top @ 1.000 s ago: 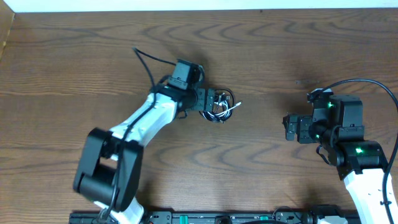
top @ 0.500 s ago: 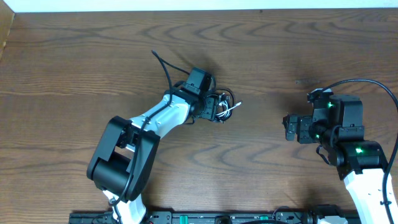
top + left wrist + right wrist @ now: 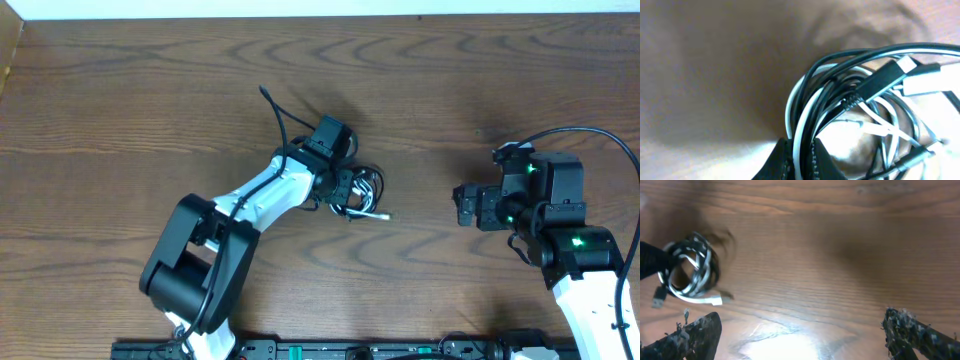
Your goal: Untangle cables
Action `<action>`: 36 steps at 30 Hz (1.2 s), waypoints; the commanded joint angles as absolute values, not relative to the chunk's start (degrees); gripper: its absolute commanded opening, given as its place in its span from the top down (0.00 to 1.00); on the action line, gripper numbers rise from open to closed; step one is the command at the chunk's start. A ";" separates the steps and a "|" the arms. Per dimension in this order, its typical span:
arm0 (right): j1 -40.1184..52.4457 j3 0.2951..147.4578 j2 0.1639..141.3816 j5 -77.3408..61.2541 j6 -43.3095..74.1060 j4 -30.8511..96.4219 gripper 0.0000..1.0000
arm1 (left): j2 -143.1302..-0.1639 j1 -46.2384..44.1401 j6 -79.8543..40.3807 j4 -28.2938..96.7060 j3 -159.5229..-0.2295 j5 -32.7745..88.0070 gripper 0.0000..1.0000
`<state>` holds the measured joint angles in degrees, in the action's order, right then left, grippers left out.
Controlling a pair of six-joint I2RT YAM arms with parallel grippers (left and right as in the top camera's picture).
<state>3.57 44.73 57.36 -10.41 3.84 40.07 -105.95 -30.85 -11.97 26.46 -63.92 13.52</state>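
Note:
The black and white cables (image 3: 361, 192) lie tangled in one small coil near the table's middle. My left gripper (image 3: 345, 188) is shut on the coil's left side. In the left wrist view its two dark fingertips (image 3: 801, 161) pinch white and black strands, and the cables (image 3: 875, 100) loop up and right with a black plug and a white plug on top. My right gripper (image 3: 462, 207) stands open well to the right of the coil, nothing between its fingers (image 3: 800, 330). The cables (image 3: 690, 272) show at the far left of the right wrist view.
Brown wooden table (image 3: 150, 90) all round. A thick black arm cable (image 3: 280, 115) arcs up behind the left wrist, and another (image 3: 580, 135) loops over the right arm. The table's far edge runs along the top.
My left gripper has closed on the coil and the left arm has shifted right and a little nearer. The coil has turned; its white plug still points to the right. The right arm has not moved.

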 commanded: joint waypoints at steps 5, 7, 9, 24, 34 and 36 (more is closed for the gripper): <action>3.75 45.74 58.17 -23.03 3.16 39.57 0.01 | -99.04 -30.94 -11.68 28.62 -64.01 30.55 0.92; 3.77 45.74 58.74 -24.49 3.16 39.64 0.01 | -98.78 -30.94 -11.68 28.42 -63.99 32.80 0.92; 3.81 45.74 59.46 -25.87 3.16 39.64 0.01 | -98.78 -30.96 -11.68 28.45 -63.99 36.34 0.92; 3.86 45.69 69.17 -40.25 3.14 42.94 0.11 | -98.80 -30.96 -11.57 23.81 -63.99 49.76 0.93; 3.86 45.69 72.38 -47.11 3.16 42.41 0.11 | -98.80 -30.96 -13.06 22.35 -63.99 53.95 0.92; 3.86 45.69 72.40 -47.11 3.16 42.39 0.16 | -98.80 -30.96 -13.06 21.21 -63.99 57.34 0.92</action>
